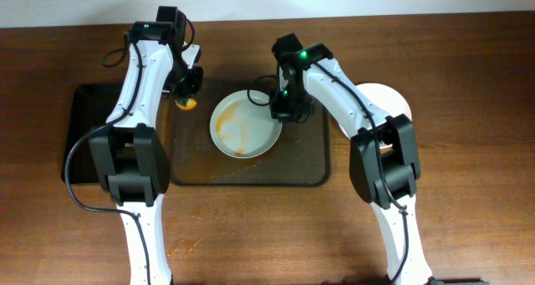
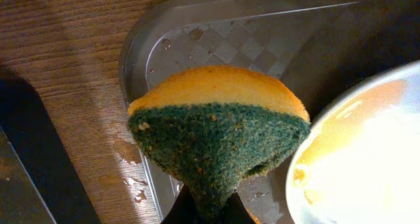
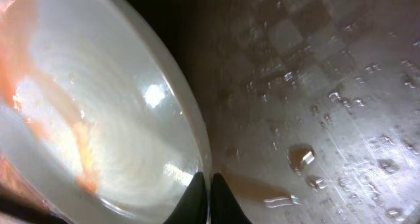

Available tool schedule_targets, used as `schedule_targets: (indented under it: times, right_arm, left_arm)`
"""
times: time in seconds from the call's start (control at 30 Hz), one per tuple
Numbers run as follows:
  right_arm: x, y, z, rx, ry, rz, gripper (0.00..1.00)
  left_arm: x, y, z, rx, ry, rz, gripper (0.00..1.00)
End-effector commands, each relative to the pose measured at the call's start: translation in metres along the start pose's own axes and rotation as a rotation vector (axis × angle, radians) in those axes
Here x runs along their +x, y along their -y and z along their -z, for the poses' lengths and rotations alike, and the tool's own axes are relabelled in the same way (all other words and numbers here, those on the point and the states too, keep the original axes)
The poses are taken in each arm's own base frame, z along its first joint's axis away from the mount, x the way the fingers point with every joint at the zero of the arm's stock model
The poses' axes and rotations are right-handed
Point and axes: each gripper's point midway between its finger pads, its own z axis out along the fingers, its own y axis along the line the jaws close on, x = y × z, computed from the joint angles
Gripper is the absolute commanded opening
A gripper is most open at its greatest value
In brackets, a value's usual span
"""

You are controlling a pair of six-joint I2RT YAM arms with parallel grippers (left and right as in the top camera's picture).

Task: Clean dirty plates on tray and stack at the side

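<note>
1. Pinching the right-hand rim of the dirty plate (image 1: pixel 242 128), the right claw (image 1: pixel 288 111) is clenched on it. I judge this is to lift the plate off the tray (image 1: pixel 309 166).
2. The left claw (image 1: pixel 187 89) is clenched around a sponge (image 1: pixel 190 103), yellow foam on one side and green scouring pad on the other. It hangs over the tray's far left corner, just beside the plate and not touching it.
3. The plate lies near the middle of the tray, with orange sauce streaked across its left half, so the cleaning is not yet done.
4. A side plate (image 1: pixel 394 99) rests on the worktop (image 1: pixel 468 51) to the right of the tray, where the stack belongs. The right arm covers most of it, so I cannot tell how many lie there or whether they are clean.
5. A black tray (image 1: pixel 79 118) on the left is partly hidden by the left arm.
6. In the left wrist view the sponge hides all but the dark fingertips. The right wrist view is blurred, and the bottom edge cuts off most of the fingers.
</note>
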Motion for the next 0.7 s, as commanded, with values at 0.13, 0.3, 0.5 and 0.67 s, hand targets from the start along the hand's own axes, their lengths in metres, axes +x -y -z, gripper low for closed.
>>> schedule_targets:
  times: [0.13, 0.3, 0.5, 0.67]
  right_arm:
    - [-0.030, 0.010, 0.113, 0.317, 0.282, 0.123, 0.04]
    - [-0.015, 0.014, 0.146, 0.647, 0.389, 0.126, 0.04]
    - [0.012, -0.014, 0.190, 1.017, 0.622, 0.133, 0.04]
    - [0.027, -0.026, 0.204, 1.093, 0.701, 0.131, 0.04]
  left_arm:
    - [-0.004, 0.003, 0.004, 0.027, 0.021, 0.014, 0.03]
    - [-0.008, 0.002, 0.004, 0.025, 0.037, 0.013, 0.03]
    - [-0.008, 0.002, -0.001, 0.025, 0.031, 0.014, 0.03]
    - [0.001, 0.004, -0.027, 0.035, -0.040, 0.015, 0.03]
